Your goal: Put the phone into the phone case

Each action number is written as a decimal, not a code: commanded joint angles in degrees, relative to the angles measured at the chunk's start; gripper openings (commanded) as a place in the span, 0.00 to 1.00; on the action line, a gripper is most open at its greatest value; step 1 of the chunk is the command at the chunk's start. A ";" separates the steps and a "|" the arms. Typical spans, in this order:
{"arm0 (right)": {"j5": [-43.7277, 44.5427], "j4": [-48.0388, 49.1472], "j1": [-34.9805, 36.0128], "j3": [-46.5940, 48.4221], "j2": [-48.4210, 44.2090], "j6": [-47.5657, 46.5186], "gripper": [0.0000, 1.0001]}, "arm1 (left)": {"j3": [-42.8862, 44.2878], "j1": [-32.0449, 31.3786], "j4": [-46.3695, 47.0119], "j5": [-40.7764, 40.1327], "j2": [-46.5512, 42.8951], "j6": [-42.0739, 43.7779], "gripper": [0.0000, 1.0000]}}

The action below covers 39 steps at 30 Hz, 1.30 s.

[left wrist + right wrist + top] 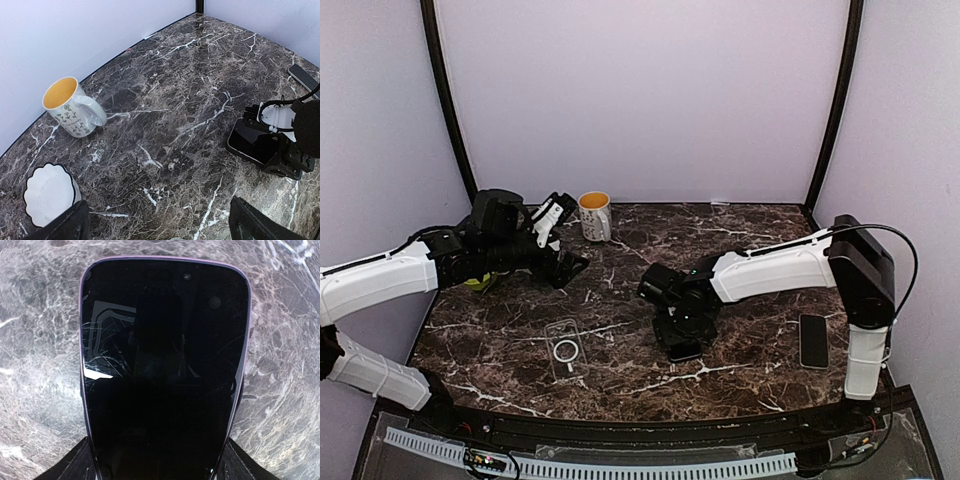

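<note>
The clear phone case (565, 348), with a white ring on its back, lies flat on the marble table near the front left. A black phone (684, 349) lies right of it, mid-table; it also shows in the left wrist view (248, 141). My right gripper (678, 330) is down on this phone. In the right wrist view (159, 462) its fingers (75, 465) press against both long edges of the phone (162, 355). My left gripper (568, 264) hovers open and empty above the back left of the table, fingers (257, 222) wide apart.
A second black phone (813, 340) lies at the right edge of the table (740, 235). A white mug (595, 216) with a yellow inside stands at the back. A small white scalloped dish (49, 192) sits at the far left under my left arm.
</note>
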 commanded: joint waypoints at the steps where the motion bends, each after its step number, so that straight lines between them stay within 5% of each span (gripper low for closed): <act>1: -0.33 -3.25 0.72 -0.51 1.71 -1.36 0.62 | -0.65 0.32 0.82 0.44 -0.73 0.76 0.99; 7: 1.52 0.92 1.09 -0.05 -2.31 -3.76 0.39 | -0.65 0.39 1.00 0.44 -0.91 0.79 0.99; 11: 14.35 6.39 4.57 0.57 -8.61 -5.47 0.19 | -0.85 0.33 1.88 0.22 -2.09 0.52 0.99; 15: 29.54 15.27 9.88 0.96 -15.02 -12.86 0.20 | -2.71 0.32 6.93 5.23 -6.38 -1.33 0.91; 19: 38.64 34.60 13.94 -1.06 -18.87 -26.86 0.20 | -5.33 -0.08 22.27 18.09 -11.76 -11.00 0.83; 25: 40.54 60.28 17.46 -2.61 -19.37 -45.71 0.21 | -6.63 -3.28 34.09 15.26 -14.88 -22.31 0.81; 39: 38.52 67.98 19.39 -0.38 -17.71 -54.66 0.20 | -5.27 -7.62 38.46 12.28 -11.33 -22.28 0.59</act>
